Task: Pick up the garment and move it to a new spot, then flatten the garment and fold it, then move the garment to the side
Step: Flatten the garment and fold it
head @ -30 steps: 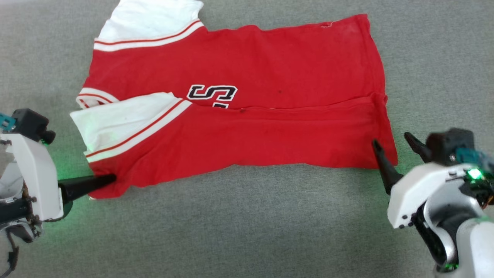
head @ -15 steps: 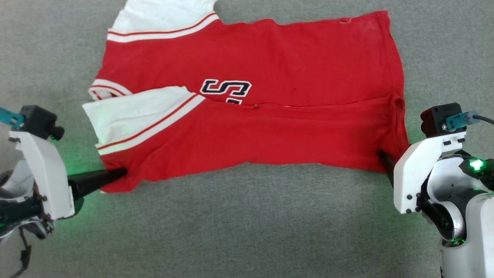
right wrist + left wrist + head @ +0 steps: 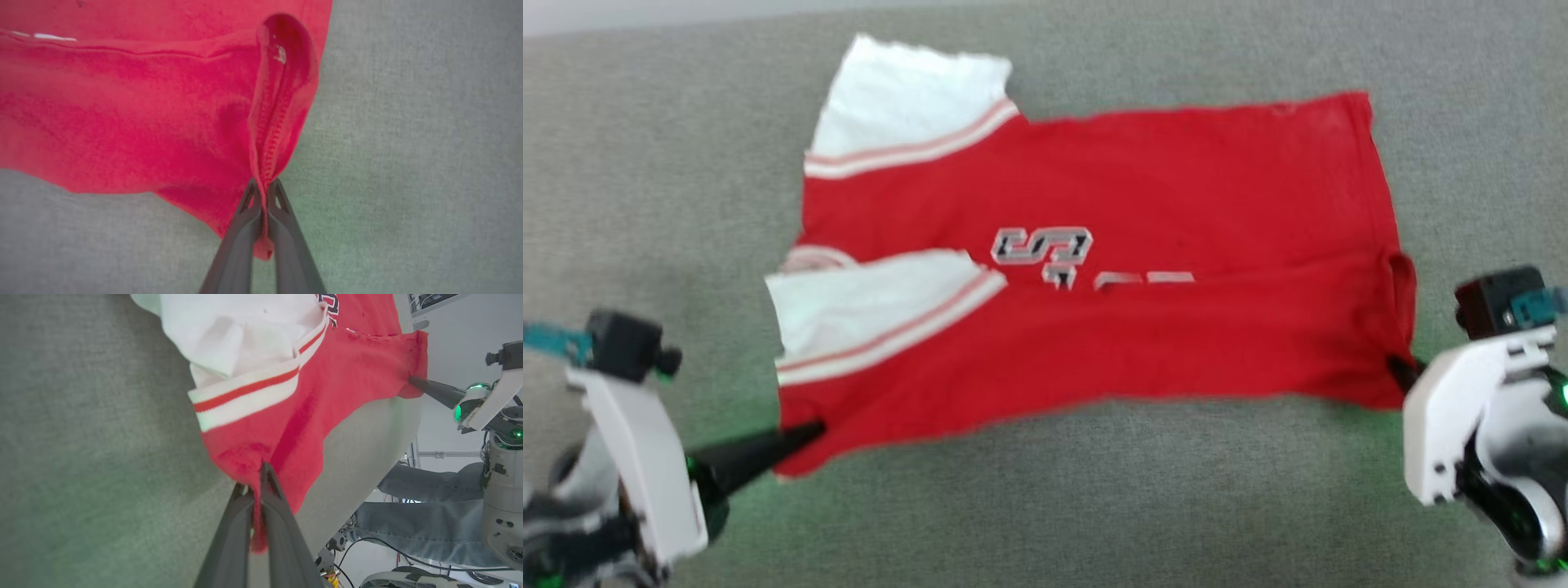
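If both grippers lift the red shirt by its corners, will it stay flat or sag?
Probably floppy: the shirt puckers where the left gripper and right gripper pinch it. Its middle would likely sag. It looks thin, probably light.

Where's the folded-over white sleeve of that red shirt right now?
In the head view the white sleeve lies on the left part of the red shirt, folded across its front, just beyond the corner the left tool pinches.

the garment (image 3: 1143,327) lies on the felt surface (image 3: 1045,506), near corners at left gripper (image 3: 815,427) and right gripper (image 3: 1395,366).
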You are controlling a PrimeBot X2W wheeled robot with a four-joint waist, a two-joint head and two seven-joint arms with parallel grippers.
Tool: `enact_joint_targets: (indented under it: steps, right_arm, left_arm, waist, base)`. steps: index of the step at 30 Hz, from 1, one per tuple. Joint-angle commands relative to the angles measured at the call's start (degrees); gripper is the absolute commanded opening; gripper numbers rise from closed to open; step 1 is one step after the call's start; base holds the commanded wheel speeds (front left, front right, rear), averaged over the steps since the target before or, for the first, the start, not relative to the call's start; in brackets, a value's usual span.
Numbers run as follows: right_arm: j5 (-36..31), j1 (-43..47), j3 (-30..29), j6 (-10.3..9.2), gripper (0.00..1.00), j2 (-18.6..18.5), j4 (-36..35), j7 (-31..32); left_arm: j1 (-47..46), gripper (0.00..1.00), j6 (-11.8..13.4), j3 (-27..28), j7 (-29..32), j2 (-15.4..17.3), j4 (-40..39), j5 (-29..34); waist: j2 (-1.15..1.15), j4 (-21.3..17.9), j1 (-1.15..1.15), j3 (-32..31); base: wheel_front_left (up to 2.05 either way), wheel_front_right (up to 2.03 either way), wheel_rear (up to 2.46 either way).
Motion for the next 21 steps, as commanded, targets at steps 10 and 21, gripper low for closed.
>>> enact_joint_targets:
  steps: [10,21]
  right_arm:
    - [4.4,10.0,-2.5,-0.12,0.0,-4.2,-7.6,2.9]
    - [2.9,13.7,-6.6,-0.12,1.0,-1.7,-12.0,-0.6]
  left_arm:
    - [12.4,0.0,0.2,0.7,-9.1,5.2,-10.7,2.9]
    - [14.4,1.0,0.2,2.3,-13.6,5.9,-11.8,4.5]
  waist:
    - [0.0,1.6,0.0,-1.3]
    - [0.0,1.3,0.0,-1.5]
  base:
    - [0.0,0.0,0.0]
    - [0.0,0.0,0.0]
